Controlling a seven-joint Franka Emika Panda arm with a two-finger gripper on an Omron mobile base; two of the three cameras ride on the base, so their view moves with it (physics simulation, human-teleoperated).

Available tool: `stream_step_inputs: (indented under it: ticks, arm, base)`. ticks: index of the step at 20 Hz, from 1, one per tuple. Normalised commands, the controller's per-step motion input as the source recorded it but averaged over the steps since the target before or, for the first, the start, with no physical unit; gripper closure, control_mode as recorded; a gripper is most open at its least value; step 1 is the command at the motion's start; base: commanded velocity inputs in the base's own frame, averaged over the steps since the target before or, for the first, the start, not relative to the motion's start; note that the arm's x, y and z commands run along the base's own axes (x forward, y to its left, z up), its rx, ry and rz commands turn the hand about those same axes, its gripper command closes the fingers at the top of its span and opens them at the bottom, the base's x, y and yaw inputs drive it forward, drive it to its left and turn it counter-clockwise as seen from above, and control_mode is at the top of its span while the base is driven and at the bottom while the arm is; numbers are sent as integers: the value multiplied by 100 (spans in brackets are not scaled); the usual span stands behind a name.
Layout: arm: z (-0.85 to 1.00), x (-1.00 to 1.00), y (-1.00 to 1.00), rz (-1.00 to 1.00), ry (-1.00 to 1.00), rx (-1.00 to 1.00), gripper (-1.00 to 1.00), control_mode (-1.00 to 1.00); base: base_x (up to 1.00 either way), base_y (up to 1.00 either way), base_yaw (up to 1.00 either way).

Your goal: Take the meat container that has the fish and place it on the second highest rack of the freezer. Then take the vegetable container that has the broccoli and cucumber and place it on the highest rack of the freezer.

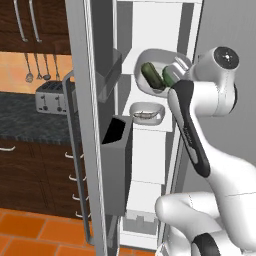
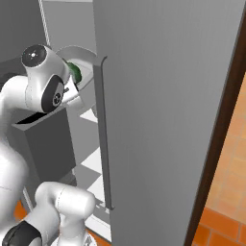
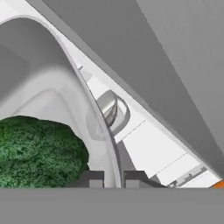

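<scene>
The vegetable container (image 1: 159, 56) hangs tilted inside the open freezer (image 1: 150, 25), its rim pinched between the fingertips of my gripper (image 3: 113, 178), which is shut on it. In the bowl lie the dark cucumber (image 1: 149, 74) and the bright-green broccoli (image 3: 39, 151). The right base view shows the bowl's rim (image 2: 77, 51) and a bit of broccoli (image 2: 73, 71) behind my wrist. One shelf lower sits the meat container (image 1: 146, 113) with the fish (image 1: 144, 115) in it, seen past the held bowl as meat container (image 3: 113, 111). Whether the held bowl touches a rack is hidden.
The freezer's open door (image 1: 90, 125) stands at the left with dark bins (image 1: 117, 165) on its inner side. A second grey door (image 2: 168, 120) with a long bar handle (image 2: 103, 134) stands close at the right. A toaster (image 1: 50, 97) sits on the dark counter (image 1: 20, 120).
</scene>
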Motion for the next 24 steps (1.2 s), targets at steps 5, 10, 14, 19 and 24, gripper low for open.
stream_step_inputs:
  ticks: [5, 10, 14, 19, 24]
  arm:
    - [11, 38, -1, 0, -3, 0, 100, -100]
    - [5, 34, -6, 0, -4, 0, 100, -100]
    - [6, 50, 0, 0, -1, 0, 100, -100]
    - [16, 17, 0, 0, -6, -1, 100, -100]
    - [13, 55, -1, -3, 0, 0, 100, -100]
  base:
    - [0, 0, 0]
    - [0, 0, 0]
    - [0, 0, 0]
    - [0, 0, 0]
    - [0, 0, 0]
